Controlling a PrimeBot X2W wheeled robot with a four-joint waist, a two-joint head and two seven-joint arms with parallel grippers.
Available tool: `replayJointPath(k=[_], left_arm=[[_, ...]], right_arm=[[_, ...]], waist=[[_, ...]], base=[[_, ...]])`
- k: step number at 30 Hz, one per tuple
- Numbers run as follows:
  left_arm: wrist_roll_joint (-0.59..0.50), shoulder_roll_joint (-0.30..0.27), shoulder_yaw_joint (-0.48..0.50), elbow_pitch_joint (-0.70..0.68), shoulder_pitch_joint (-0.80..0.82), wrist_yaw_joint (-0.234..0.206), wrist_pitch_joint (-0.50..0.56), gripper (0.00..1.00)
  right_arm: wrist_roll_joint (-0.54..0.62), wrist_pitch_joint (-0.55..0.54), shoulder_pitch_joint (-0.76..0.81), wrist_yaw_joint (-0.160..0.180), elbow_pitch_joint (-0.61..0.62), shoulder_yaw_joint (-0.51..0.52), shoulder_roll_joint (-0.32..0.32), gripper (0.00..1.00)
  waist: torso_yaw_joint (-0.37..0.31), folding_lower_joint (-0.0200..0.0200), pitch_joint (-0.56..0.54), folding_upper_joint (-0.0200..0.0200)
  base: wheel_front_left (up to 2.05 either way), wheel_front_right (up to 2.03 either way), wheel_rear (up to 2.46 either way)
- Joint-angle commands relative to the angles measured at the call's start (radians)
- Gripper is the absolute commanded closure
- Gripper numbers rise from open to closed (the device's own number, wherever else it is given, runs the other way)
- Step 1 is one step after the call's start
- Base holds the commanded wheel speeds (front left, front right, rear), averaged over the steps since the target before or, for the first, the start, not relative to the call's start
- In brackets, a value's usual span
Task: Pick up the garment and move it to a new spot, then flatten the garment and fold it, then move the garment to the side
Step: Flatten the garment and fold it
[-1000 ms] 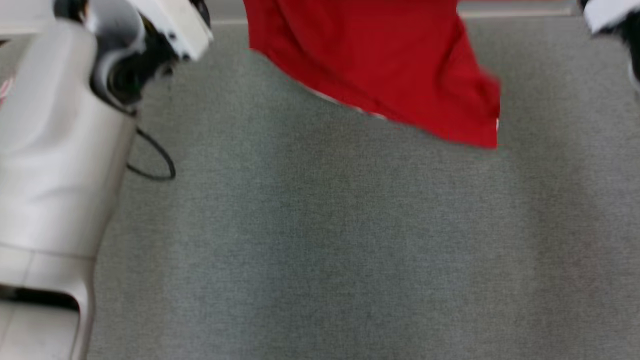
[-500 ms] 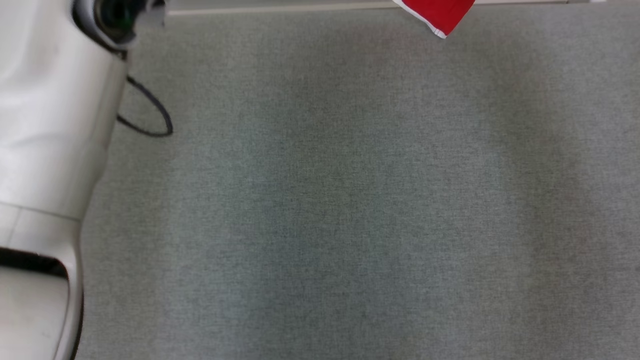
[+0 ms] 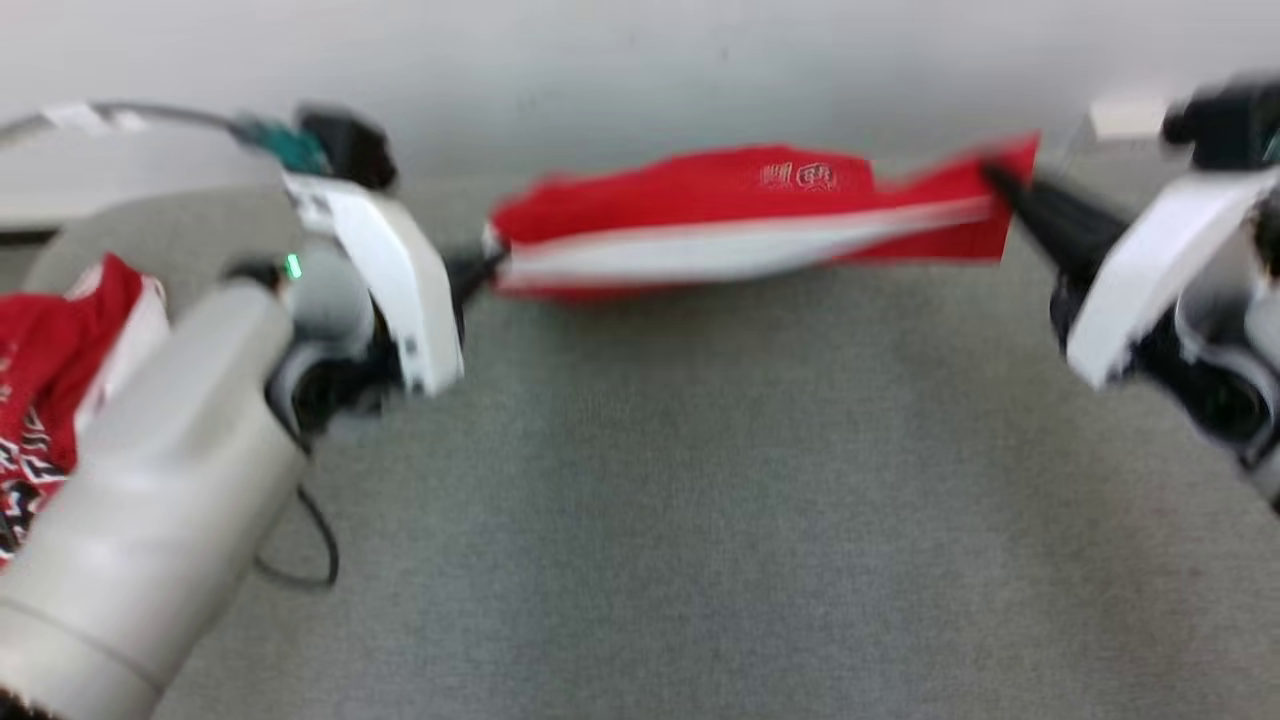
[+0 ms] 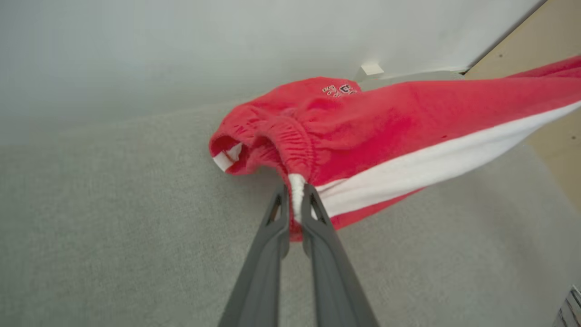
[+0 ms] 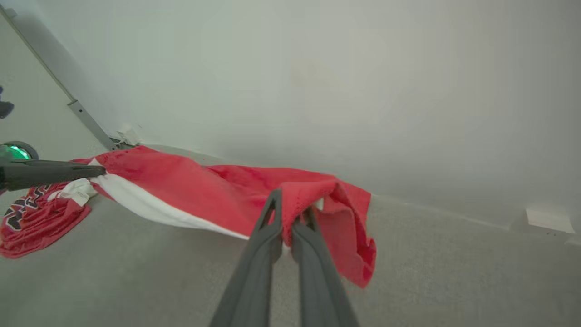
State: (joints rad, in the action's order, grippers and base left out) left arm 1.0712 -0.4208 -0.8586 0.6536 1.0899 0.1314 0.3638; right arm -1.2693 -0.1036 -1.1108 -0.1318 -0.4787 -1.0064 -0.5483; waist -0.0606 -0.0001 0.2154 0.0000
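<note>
The garment [image 3: 740, 215] is a pair of red shorts with a white side stripe and a small white logo. It is stretched out sideways just above the grey carpet [image 3: 700, 500], near the wall. My left gripper [image 3: 490, 265] is shut on its elastic waistband end [image 4: 290, 150], pinching the white stripe between the fingers. My right gripper [image 3: 995, 180] is shut on the opposite end, with red cloth [image 5: 204, 195] bunched over its fingertips [image 5: 272, 204]. The head view is blurred by motion.
A second red garment with a black-and-white pattern [image 3: 50, 370] lies crumpled on the carpet at the left, beside my left forearm. A pale wall [image 3: 640, 60] stands close behind the shorts. A black cable [image 3: 310, 550] loops under the left arm. Tan floor [image 4: 544, 59] borders the carpet.
The head camera has tilted up, so the wall and both grippers have come into view. The shorts hung down as a sheet before; now they are pulled taut sideways between the grippers.
</note>
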Motion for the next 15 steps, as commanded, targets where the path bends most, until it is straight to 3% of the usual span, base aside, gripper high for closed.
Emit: replayJointPath(k=[1, 9, 15], left_arm=[[0.014, -0.024, -0.029, -0.02, -0.051, -0.002, 0.039, 1.0], [0.134, -0.064, -0.117, -0.137, -0.233, -0.009, 0.263, 1.0], [0.22, -0.106, -0.132, -0.284, -0.321, -0.064, 0.377, 1.0]], right_arm=[[-0.023, -0.032, 0.049, 0.002, 0.027, -0.027, -0.033, 1.0], [-0.081, -0.214, 0.224, 0.002, 0.2, -0.178, -0.213, 1.0], [-0.139, -0.361, 0.317, 0.002, 0.364, -0.223, -0.369, 1.0]], waist=[[0.0, 0.0001, -0.078, 0.0], [0.018, 0.0001, -0.234, 0.0], [0.029, 0.0001, -0.275, 0.0]], base=[[0.0, 0.0, 0.0], [0.0, 0.0, 0.0], [0.0, 0.0, 0.0]])
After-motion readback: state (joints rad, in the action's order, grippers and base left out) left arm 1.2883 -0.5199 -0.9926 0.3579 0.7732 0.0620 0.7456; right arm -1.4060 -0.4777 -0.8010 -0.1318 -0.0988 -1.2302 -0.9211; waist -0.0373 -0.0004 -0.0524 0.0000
